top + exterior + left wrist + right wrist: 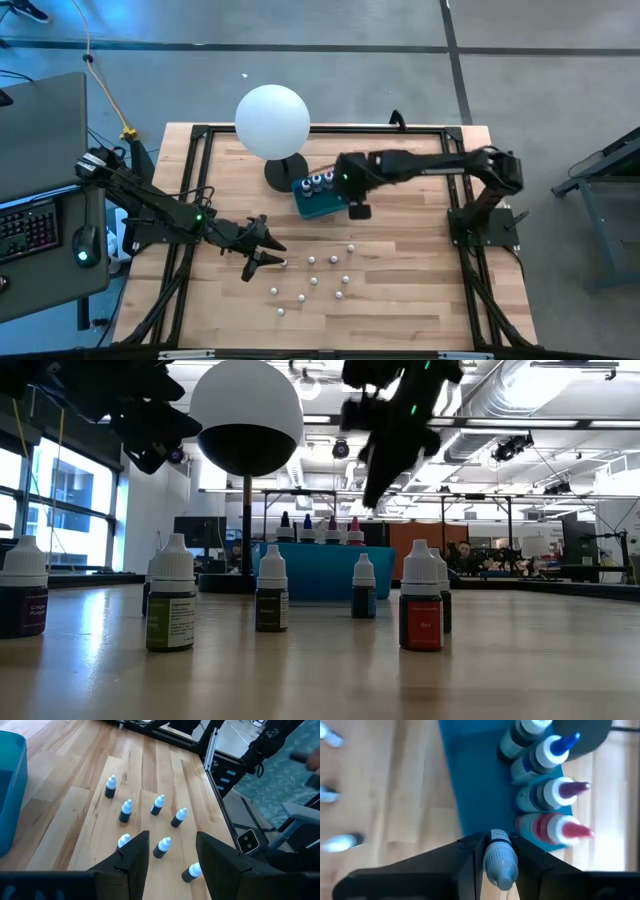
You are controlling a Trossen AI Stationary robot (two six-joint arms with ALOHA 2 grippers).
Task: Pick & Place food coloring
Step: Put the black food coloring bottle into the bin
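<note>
A small bottle [499, 857] is clamped between the fingers of the right gripper [358, 210], white cap pointing toward the wrist camera, long axis running along the fingers. In the high view this gripper is seen at frame centre, at the lower right corner of the teal tray [318, 200]. In the right wrist view the tray [480, 780] lies directly ahead of the held bottle, with four bottles [545, 785] already lined along one side: a pale cap, a blue tip, a purple tip, a red tip. The free tray floor is beside that row, so the placing move is judged to hinge on a short advance over the tray, with the bottle turned upright, clear of the red-tipped one nearest the fingers.

The left gripper [262, 245] is held spread and empty at lower left of centre in the high view. Loose bottles [330, 275] are scattered on the table [420, 300] just to its right, lower centre of frame. In the left wrist view seven of them [159, 804] are seen standing upright ahead of the fingers [132, 855], one [162, 847] lined up with the gap. The left arm is clearly the nearer one to the loose group; the right is nearer the tray.
</note>
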